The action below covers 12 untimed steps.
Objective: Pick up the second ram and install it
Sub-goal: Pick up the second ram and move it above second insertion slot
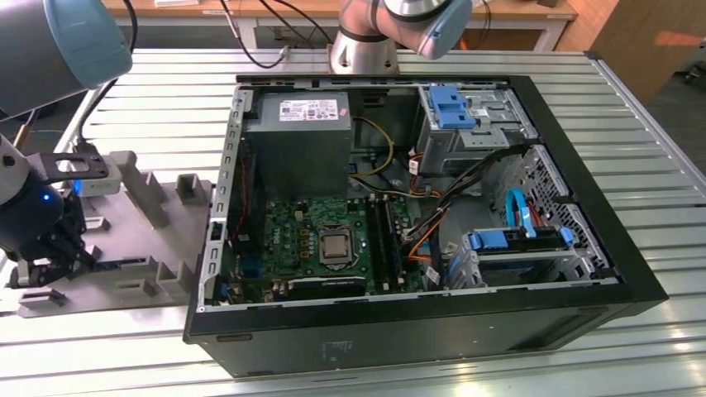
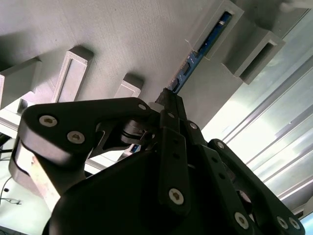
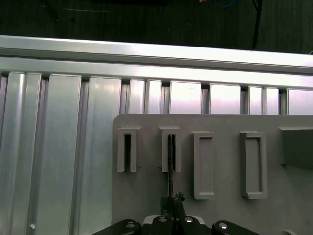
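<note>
The second ram (image 3: 170,161) stands on its edge in a narrow slot of the grey holder (image 3: 220,161), which lies on the ribbed metal counter (image 3: 63,147) at the exterior view's left, well apart from the motherboard (image 1: 320,240) inside the open computer case (image 1: 617,281). In both wrist views the fingers (image 2: 173,132) look pinched together near the stick's middle, while its far end sits inside the slot's walls.

The grip appears to be near the middle, and the main hazard is a crooked lift. If the lift is not straight out of the slot, the board could cock against the slot walls and bind, or pivot in the pinch and come away tilted. A tilted stick would likely miss the long black memory slots (image 1: 381,240), which lie close together beside the processor socket. The board is thin and smooth, so a light pinch may let it slide. The holder also looks loose on the counter, so a jammed stick might drag it along. Orange and black cables (image 1: 425,227) lie just beside the slots and could snag the stick.
</note>
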Tool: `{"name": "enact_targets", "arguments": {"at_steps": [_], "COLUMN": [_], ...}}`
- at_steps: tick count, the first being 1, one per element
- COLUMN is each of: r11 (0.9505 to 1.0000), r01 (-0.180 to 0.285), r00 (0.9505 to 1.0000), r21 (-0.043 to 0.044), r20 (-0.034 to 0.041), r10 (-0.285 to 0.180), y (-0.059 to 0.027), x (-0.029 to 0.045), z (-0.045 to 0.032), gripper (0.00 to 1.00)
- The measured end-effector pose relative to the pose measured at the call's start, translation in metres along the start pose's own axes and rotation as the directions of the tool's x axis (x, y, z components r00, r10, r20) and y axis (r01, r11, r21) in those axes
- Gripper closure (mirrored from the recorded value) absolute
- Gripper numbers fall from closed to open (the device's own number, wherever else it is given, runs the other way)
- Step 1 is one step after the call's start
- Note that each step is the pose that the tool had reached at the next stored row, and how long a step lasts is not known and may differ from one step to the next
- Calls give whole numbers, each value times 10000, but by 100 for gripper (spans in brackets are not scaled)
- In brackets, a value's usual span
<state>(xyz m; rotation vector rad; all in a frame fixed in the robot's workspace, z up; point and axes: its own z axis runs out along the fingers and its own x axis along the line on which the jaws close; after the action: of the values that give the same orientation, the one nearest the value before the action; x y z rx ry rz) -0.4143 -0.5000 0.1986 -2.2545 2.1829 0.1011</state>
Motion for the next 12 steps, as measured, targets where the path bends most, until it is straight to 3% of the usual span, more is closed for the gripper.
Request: {"name": "enact_targets", "arguments": {"at_steps": [12], "r11": [10000], "r01": [-20], "r00": [10000], "r21": [1], "r20": [1], "r10": [20], "y": [0], "x": [0], "z": [0], "gripper": [88]}}
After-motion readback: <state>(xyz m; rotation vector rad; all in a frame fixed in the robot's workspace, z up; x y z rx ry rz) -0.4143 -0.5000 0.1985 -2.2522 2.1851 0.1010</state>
